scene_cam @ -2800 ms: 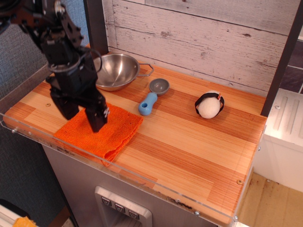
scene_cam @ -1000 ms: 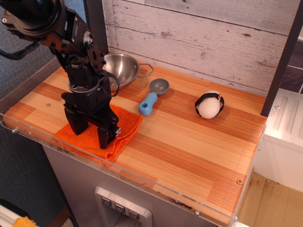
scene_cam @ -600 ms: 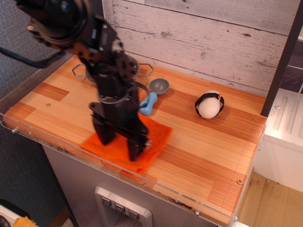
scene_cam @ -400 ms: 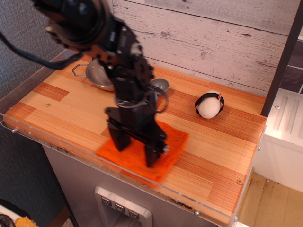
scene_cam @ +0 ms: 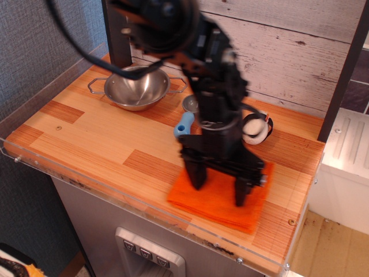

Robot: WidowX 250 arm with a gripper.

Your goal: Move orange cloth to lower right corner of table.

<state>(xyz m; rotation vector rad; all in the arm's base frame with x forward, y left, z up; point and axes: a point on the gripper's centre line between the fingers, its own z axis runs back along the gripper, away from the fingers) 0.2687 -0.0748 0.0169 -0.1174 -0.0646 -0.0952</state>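
Only one view. Orange cloth (scene_cam: 222, 196) lies flat on desk (scene_cam: 86, 133), near edge, right of centre, short of the near right corner. Hand (scene_cam: 219, 190) is on it, fingers spread wide and pressing down on the fabric; no pinch visible, looks like dragging.

Cloth is soft, light and limp, so it will bunch or fold; better pinned flat mid-cloth or pinched at an edge.

Versus 0.4 s ago: cloth and hand have slid further right. Steel bowl (scene_cam: 135, 88), blue scoop (scene_cam: 185, 122) and white ball (scene_cam: 255, 128) unmoved.
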